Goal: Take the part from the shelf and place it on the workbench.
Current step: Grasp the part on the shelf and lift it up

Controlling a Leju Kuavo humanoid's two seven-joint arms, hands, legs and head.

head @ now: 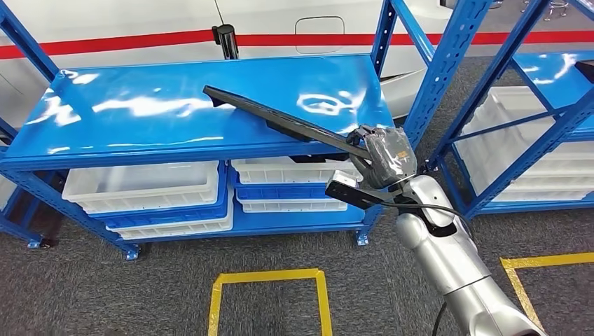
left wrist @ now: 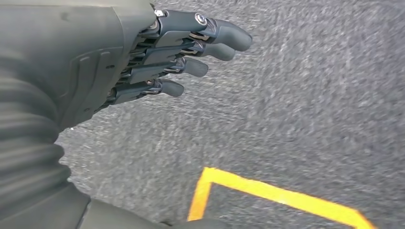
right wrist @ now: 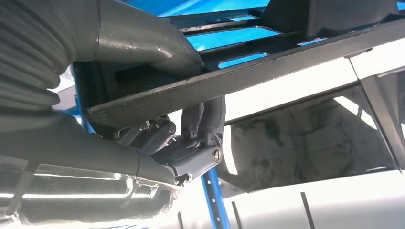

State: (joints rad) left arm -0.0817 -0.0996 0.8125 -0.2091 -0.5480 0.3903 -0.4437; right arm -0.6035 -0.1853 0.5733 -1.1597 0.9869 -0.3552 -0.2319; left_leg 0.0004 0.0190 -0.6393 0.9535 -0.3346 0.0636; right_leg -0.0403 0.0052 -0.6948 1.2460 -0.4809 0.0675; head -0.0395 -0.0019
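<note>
The right hand (head: pixel 384 159) is clamping one end of the long black part (head: pixel 280 120) at the shelf's (head: pixel 140 133) front right corner, apparently to lift it off, while the left hand (left wrist: pixel 157 62) is hanging with fingers apart, holding nothing.

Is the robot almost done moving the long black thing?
Not yet. Done: the right hand grips one end of the long black part. In hand: the part sits tilted over the blue shelf. Left: carrying it to the workbench. The left hand hangs with nothing in it.

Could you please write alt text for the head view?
The robot's right hand grips one end of a long black part, whose far end lies across the top of a blue shelf. White bins sit on the shelves below, above grey floor with yellow tape.
</note>
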